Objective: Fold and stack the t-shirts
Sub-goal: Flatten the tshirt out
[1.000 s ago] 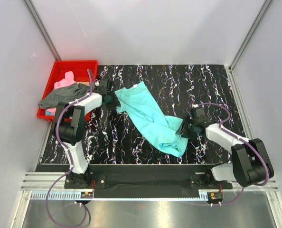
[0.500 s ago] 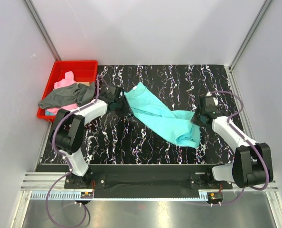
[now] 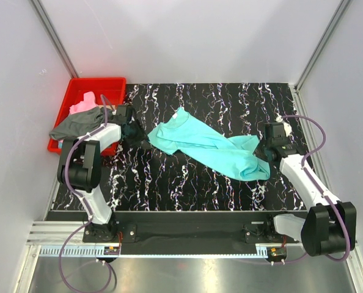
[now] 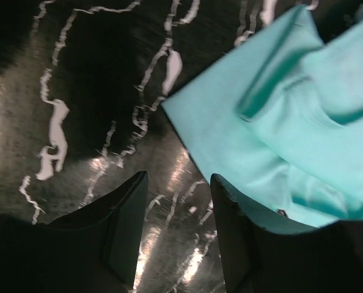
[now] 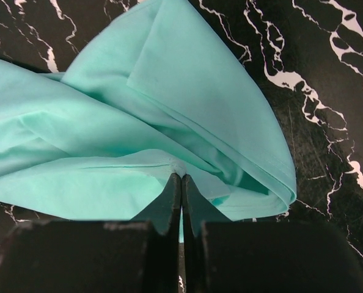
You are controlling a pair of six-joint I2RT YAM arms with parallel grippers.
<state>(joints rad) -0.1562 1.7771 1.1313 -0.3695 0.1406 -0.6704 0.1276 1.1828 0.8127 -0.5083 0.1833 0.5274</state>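
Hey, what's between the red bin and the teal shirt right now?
The left tool, open over bare marbled tabletop, sits between red bin and teal shirt; top view shows it.

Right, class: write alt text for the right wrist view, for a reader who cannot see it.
The right gripper is shut, pinching a fold of the crumpled teal t-shirt. The shirt lies bunched on a black table with white marbling.

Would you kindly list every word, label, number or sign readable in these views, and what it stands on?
No readable text anywhere.
The teal cotton t-shirt: plain, no print.
The red plastic bin: no label visible.
The small orange-tipped parts on the metal rail: too small to read.
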